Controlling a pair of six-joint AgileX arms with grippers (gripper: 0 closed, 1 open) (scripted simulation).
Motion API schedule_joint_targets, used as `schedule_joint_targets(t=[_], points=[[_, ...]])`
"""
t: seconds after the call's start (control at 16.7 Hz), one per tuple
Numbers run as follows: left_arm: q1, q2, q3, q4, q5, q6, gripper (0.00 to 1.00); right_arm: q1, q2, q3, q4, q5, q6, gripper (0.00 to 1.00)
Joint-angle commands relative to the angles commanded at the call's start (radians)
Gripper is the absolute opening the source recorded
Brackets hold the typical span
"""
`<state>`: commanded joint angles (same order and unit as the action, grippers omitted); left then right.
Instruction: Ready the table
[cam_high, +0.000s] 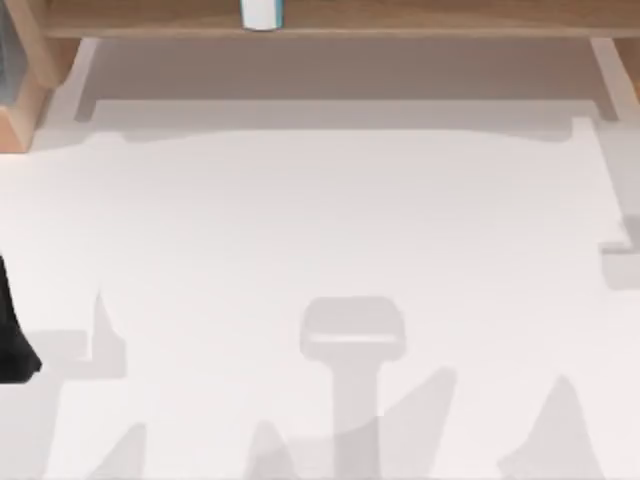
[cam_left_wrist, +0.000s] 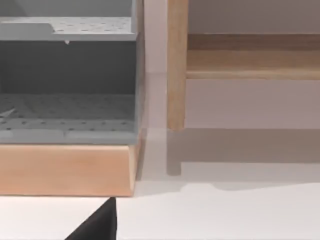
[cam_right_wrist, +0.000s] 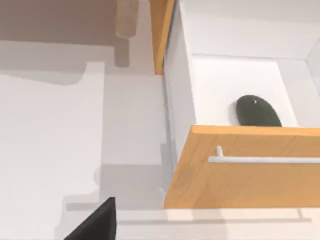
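text: none readable; labels: none; numbers: none; signs: none

We see the worktop (cam_high: 330, 220) as a broad, plain, matte white flat surface, level and bare across its middle, with soft grey shadows along its edges.

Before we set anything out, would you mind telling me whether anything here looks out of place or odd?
One thing stands out: the wooden-fronted drawer beside the table stands pulled open, with a dark oval object lying inside. Nothing looks spilled, damaged or askew.
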<state>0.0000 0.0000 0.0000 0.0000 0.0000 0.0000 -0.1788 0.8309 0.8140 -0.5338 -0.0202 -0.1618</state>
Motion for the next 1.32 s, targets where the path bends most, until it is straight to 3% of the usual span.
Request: schedule_joint_targets(t=[0.48, 0.84, 1.08, 1.32], points=[[0.0, 0.0, 0.0, 0.0, 0.0, 0.0, 1.0, -0.146, 0.895, 0.844, -0.473, 0.0, -0.19, 1.0], [0.0, 0.0, 0.0, 0.0, 0.0, 0.0, 1.0, -0.201, 1.47, 1.387, -0.721, -0.01, -0.321, 1.0], [0.0, 0.0, 0.0, 0.0, 0.0, 0.0, 1.0, -0.205, 1.711, 1.615, -0.81, -0.023, -0.375, 1.0], [0.0, 0.0, 0.0, 0.0, 0.0, 0.0, 1.0, -0.202, 1.787, 1.689, -0.836, -0.029, -0.391, 1.0]])
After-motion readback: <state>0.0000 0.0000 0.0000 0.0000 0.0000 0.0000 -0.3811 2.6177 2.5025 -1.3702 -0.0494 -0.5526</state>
